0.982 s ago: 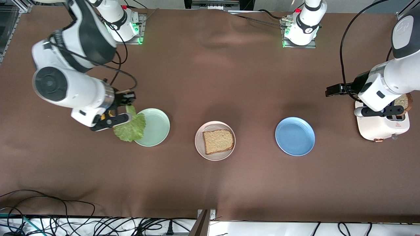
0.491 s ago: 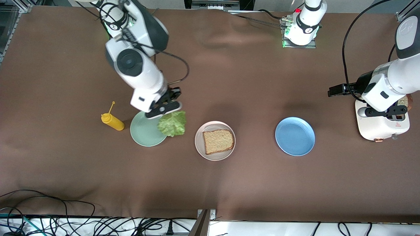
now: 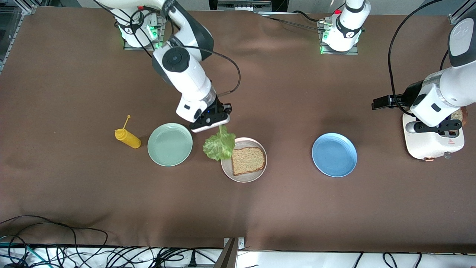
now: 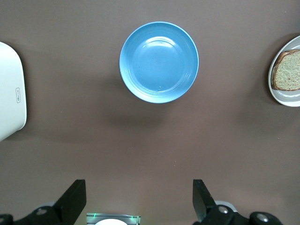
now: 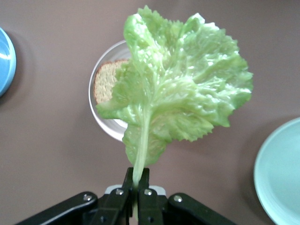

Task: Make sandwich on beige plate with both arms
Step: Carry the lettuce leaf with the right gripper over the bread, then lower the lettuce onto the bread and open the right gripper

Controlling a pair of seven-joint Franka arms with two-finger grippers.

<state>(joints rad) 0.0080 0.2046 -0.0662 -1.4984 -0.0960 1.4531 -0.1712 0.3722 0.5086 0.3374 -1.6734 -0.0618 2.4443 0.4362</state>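
Table (image 3: 282, 208) fills the front view; the action sits at centre, slightly left of middle.

Right arm (image 3: 186, 74) reaches down from its base at upper left. Left arm (image 3: 442, 96) waits at the right edge, over the toaster (image 3: 431, 145).

Beige plate (image 3: 243, 176) is at frame centre with one bread slice (image 3: 248, 160) flat on it, so only the bottom layer is down. Mint plate (image 3: 170, 144) is beside it toward the right arm's end, blue plate (image 3: 334, 155) toward the left arm's end. Yellow bottle (image 3: 127, 137) is at mid-left.

Right gripper (image 3: 212, 121) is over bare cloth just up-left of the beige plate, pinched tight on the lettuce (image 3: 218, 146) stem. In the right wrist view the stem runs straight out of the closed tips and the leaf (image 5: 180, 101) fans away from them, long axis up and slightly right.

Key relation: the leaf tip only overlaps the plate's upper-left rim; the slice centre lies down-right of the gripper in the front view. The next shift is probably that way, across the leaf's own axis.

Left gripper (image 4: 138, 201) has its fingers spread wide, holding nothing. The right one is far nearer the slice.
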